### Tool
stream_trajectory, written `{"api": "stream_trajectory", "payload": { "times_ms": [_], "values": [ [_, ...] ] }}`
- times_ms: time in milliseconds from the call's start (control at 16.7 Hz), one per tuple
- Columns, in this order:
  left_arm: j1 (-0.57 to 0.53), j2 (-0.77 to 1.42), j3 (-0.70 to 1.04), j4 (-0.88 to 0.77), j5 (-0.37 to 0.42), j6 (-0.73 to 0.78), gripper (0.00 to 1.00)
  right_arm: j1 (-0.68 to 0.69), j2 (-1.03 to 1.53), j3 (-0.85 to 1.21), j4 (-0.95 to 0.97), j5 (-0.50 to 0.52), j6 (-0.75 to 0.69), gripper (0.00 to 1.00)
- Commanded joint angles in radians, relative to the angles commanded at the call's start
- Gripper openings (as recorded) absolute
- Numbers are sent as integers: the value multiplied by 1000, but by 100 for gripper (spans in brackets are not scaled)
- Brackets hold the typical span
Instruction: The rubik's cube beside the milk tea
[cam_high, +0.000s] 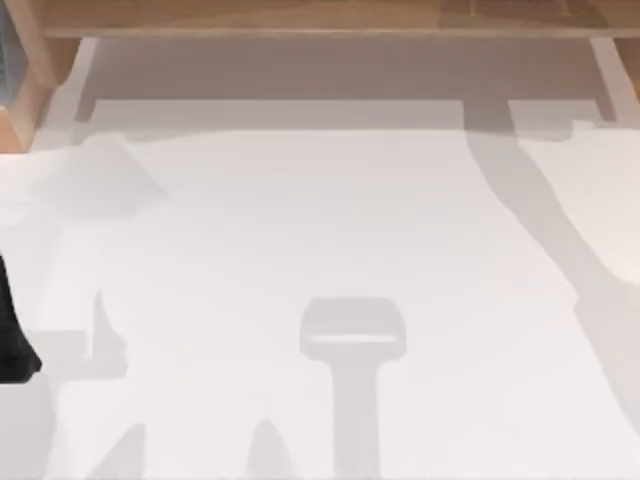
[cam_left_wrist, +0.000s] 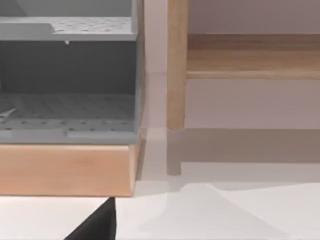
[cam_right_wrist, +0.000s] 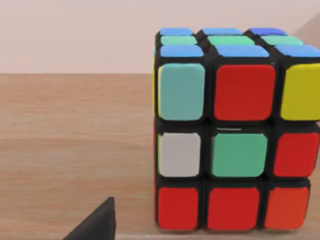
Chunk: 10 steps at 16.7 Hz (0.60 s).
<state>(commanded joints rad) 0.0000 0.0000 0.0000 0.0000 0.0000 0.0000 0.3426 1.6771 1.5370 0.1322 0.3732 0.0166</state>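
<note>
You have one rubik's cube (cam_right_wrist: 235, 130) right in front of the right wrist camera, filling much of that view. It sits upright on a brown wooden surface (cam_right_wrist: 75, 150) with a pale wall behind it. The face toward the camera shows nine stickers in a black grid: light blue, red and yellow along the top row, white, green and red in the middle, and red, red and orange-red along the bottom. Its top face carries blue and green stickers. Nothing stands between the camera and the cube except one dark fingertip (cam_right_wrist: 97, 225) of the right gripper at the lower edge — you cannot tell from this whether that gripper is open or closed.

From above, you see the white table (cam_high: 320, 250) crossed by grey shadows, with a wooden shelf frame (cam_high: 330, 20) along its far edge. The left arm (cam_high: 12, 335) shows as a dark shape at the table's left edge.

The left wrist camera looks at a grey perforated rack (cam_left_wrist: 67, 100) with two shelves, set on a wooden base (cam_left_wrist: 65, 167), and beside it one upright wooden post (cam_left_wrist: 176, 65) — a dark fingertip (cam_left_wrist: 100, 225) of the left gripper pokes in low, its state not readable either
</note>
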Motion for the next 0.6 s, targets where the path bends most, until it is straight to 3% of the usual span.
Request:
{"api": "stream_trajectory", "payload": {
  "times_ms": [600],
  "values": [
    [0,0,0,0,0,0,100,-43,213,263,-46,-43,-1,100]
  ]
}}
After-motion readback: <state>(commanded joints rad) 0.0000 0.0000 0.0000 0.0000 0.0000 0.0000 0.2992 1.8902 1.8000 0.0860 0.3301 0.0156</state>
